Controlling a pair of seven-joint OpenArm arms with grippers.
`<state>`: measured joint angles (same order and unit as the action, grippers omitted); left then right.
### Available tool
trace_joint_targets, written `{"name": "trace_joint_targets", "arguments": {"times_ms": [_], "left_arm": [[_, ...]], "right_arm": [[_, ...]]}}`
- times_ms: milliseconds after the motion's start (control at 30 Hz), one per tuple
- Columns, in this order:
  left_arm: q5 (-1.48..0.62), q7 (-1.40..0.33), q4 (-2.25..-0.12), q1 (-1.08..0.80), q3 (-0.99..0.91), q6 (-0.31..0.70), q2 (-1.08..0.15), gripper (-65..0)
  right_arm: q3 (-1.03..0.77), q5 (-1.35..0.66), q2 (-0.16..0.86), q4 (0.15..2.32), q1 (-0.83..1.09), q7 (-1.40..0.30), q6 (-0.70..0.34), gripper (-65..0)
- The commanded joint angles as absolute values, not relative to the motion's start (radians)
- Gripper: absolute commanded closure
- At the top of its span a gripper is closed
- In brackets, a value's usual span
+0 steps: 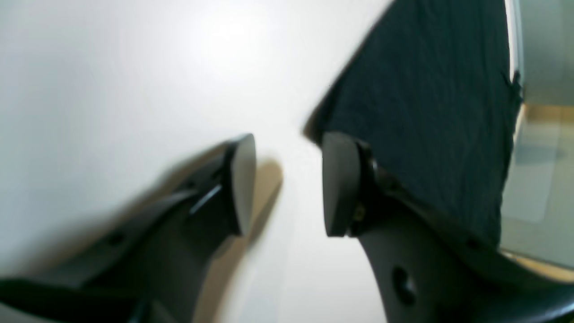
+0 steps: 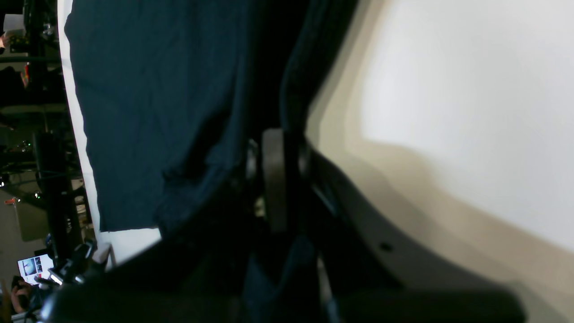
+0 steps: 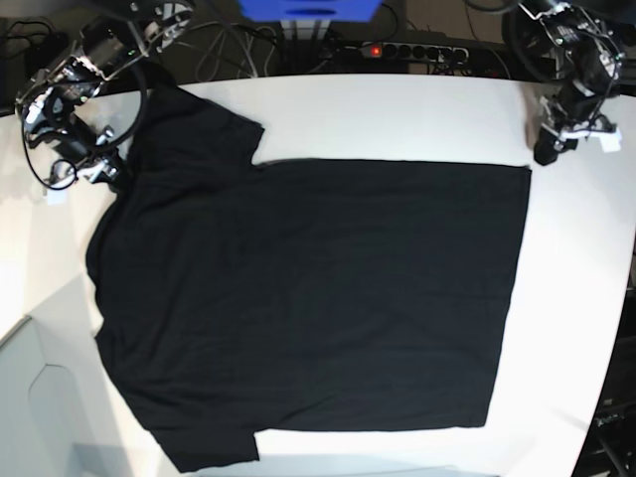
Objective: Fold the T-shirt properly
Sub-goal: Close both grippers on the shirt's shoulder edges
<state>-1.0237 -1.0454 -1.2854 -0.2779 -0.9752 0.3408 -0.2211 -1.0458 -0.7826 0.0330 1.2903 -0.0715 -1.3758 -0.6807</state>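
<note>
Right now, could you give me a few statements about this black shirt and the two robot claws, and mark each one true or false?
1. The T-shirt lies spread flat on the white table, plain black side up. True.
2. The left gripper is clamped on the shirt's hem. False: its jaws stand apart over bare table, beside the shirt's corner, holding nothing.
3. The right gripper is shut on dark shirt cloth. True.
4. The shirt is already folded in half. False: body and both sleeves lie open.
5. A sun face print shows on top. False: no print is visible.
</note>
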Motion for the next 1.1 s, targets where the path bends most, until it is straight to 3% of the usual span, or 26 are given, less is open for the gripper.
{"name": "trace_joint_targets", "arguments": {"times_ms": [0,400,1000,1067], "left_arm": [[-1.003,-1.07,-1.291,-0.28,-0.966,0.328,-0.231,-25.1],[-0.877,-1.066,-1.283,-0.188,-0.917,0.326,-0.22,-25.1],[-0.872,-1.069,-1.155,-0.14,-0.915,0.328,-0.223,-24.6],[-0.872,-1.069,-1.155,-0.14,-0.914,0.328,-0.223,-21.6]], "right_arm": [[-1.046,-0.745,0.042,1.297,-0.073,-1.396,-0.698,0.0],[-1.046,-0.745,0.042,1.297,-0.071,-1.396,-0.698,0.0],[-1.044,-0.745,0.042,1.297,-0.07,-1.396,-0.698,0.0],[-1.044,-0.745,0.042,1.297,-0.07,-1.396,-0.698,0.0]]}}
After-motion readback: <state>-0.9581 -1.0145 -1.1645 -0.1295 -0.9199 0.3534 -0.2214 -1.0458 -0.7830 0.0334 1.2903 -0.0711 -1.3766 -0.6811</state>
